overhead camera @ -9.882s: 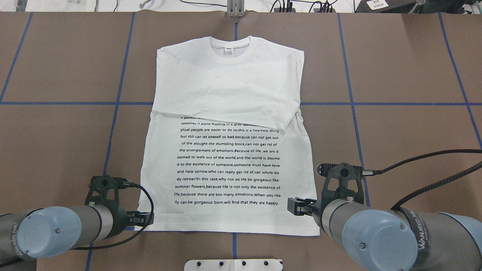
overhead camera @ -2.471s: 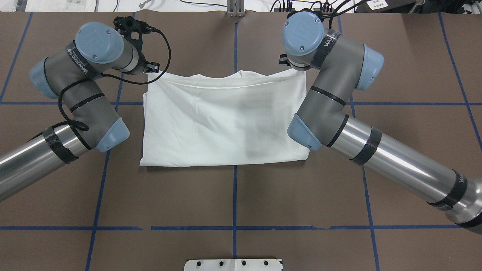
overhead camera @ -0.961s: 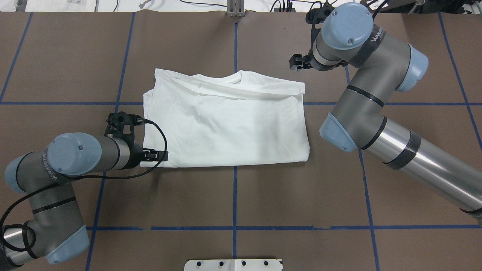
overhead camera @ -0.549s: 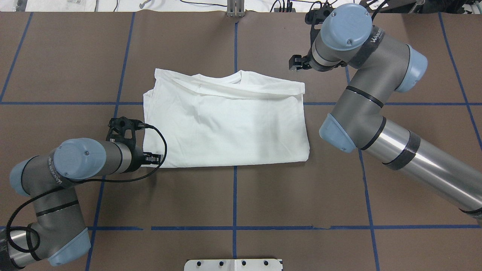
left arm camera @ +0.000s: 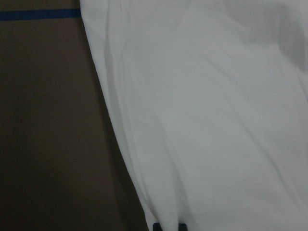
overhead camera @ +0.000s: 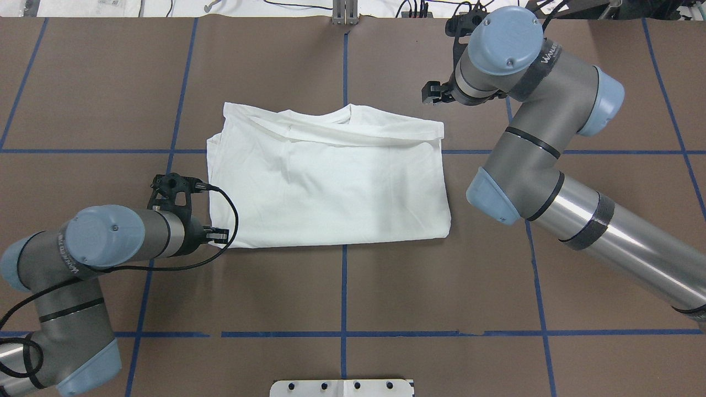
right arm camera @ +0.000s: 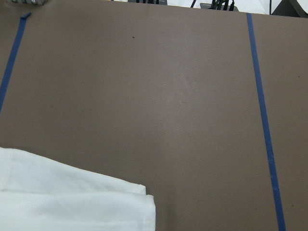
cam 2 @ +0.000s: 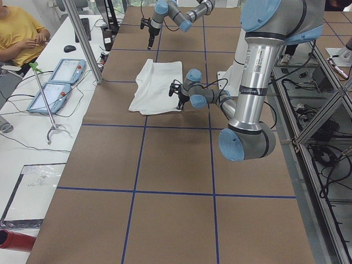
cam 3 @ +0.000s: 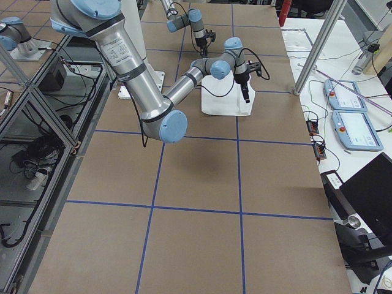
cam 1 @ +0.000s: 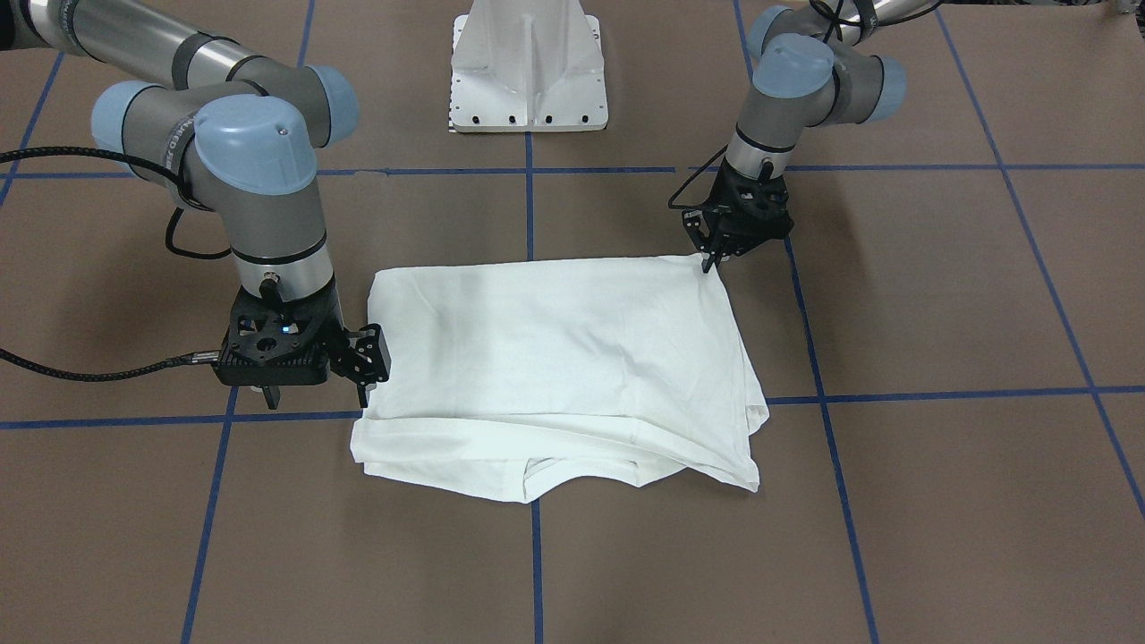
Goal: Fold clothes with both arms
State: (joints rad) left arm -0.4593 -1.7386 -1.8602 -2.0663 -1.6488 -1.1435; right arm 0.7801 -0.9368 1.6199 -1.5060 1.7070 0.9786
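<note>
The clothes are one white T-shirt (overhead camera: 331,182), folded in half on the brown table (overhead camera: 342,286), with the collar at its far edge and no print showing. My left gripper (overhead camera: 219,236) is shut on the shirt's near left corner, low on the table. The left wrist view shows the cloth (left arm camera: 216,120) with the fingertips (left arm camera: 168,227) close together at its edge. From the front, the left gripper (cam 1: 711,261) points down onto that corner. My right gripper (overhead camera: 429,94) hangs open above the shirt's far right corner (right arm camera: 139,192), holding nothing. In the front view the right gripper (cam 1: 368,376) is beside the shirt (cam 1: 555,358).
Blue tape lines (overhead camera: 343,286) grid the table. The white pedestal base (cam 1: 528,72) stands at the robot's edge. Beyond the far side sit a person (cam 2: 16,33), two teach pendants (cam 2: 55,82) and a metal post (cam 2: 82,38). Bare table surrounds the shirt.
The left gripper has closed on the near left corner and drawn back to the left, and the shirt has slid slightly that way. The right arm has barely moved.
</note>
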